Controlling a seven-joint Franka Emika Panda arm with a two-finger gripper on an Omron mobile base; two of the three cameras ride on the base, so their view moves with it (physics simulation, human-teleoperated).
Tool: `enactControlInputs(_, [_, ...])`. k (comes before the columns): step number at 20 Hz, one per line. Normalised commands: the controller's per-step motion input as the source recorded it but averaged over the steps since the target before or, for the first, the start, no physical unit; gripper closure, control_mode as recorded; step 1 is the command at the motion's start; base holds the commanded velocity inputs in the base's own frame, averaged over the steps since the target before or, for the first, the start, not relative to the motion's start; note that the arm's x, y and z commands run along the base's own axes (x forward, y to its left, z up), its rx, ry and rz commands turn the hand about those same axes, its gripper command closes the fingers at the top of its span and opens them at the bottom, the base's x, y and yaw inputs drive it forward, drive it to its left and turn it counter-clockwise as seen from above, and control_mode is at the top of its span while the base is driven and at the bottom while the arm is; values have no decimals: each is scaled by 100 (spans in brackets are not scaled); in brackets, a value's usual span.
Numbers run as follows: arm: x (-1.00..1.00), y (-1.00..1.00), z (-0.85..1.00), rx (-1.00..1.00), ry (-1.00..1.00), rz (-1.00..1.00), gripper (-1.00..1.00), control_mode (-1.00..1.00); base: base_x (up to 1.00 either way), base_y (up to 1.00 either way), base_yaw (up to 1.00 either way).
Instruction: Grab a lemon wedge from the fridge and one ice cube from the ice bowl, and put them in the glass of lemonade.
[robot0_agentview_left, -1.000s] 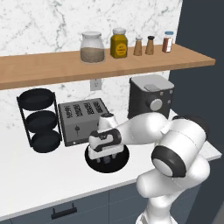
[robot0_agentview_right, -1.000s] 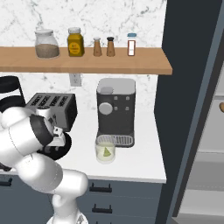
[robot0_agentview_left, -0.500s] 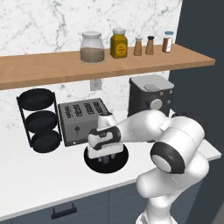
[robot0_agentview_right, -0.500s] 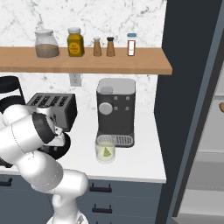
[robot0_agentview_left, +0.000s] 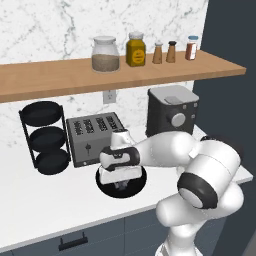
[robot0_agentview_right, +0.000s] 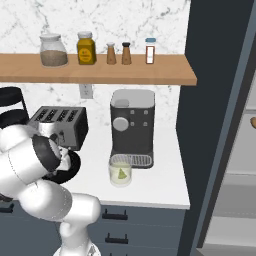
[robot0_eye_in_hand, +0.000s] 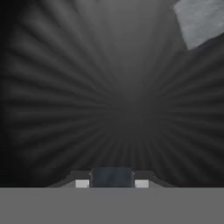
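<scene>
A marble-backed kitchen wall carries a wooden shelf (robot0_agentview_left: 120, 75) over a white tabletop (robot0_agentview_left: 45, 200), with dark drawer fronts below. On the shelf, from the left, stand a lidded glass jar (robot0_agentview_left: 105, 54), a yellow jar (robot0_agentview_left: 135, 49), two small shakers and a blue-capped spice bottle (robot0_agentview_left: 191, 47).

On the tabletop, the far left holds a black three-tier rack of bowls (robot0_agentview_left: 45, 136). Next comes the silver four-slot toaster (robot0_agentview_left: 95, 137). Just in front of the toaster lies the ice bowl (robot0_agentview_left: 121, 182), and the white arm reaches across so that the pincer (robot0_agentview_left: 120, 186) is lowered into it. In the hand view the ribbed black floor of the ice bowl (robot0_eye_in_hand: 109, 100) is close under the camera, with one ice cube between the fingertips and another lying at the upper right. I cannot tell whether the pincer is apart or together.

Further right stands the dark coffee machine (robot0_agentview_right: 132, 127), and just in front of it the glass of lemonade (robot0_agentview_right: 120, 170), with the lemon wedge (robot0_agentview_right: 120, 173) already inside it. At the far right rises the fridge (robot0_agentview_right: 220, 115), its door open onto pale shelves.
</scene>
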Motion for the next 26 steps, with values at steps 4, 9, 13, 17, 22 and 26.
enactControlInputs(4, [-15,-16,93,0,-15,0,100,-100,0,0,0])
enactControlInputs(9, [-26,-58,99,-6,-27,0,100,-100,0,0,0])
enactControlInputs(13, [-27,-99,68,-1,-13,0,100,-100,0,0,0])
enactControlInputs(17, [-10,-100,50,0,-11,0,100,-100,0,0,0])
enactControlInputs(22, [-3,-99,48,-3,-13,0,100,-100,0,0,0])
enactControlInputs(26, [0,-84,16,-11,-3,0,100,-100,0,0,0])
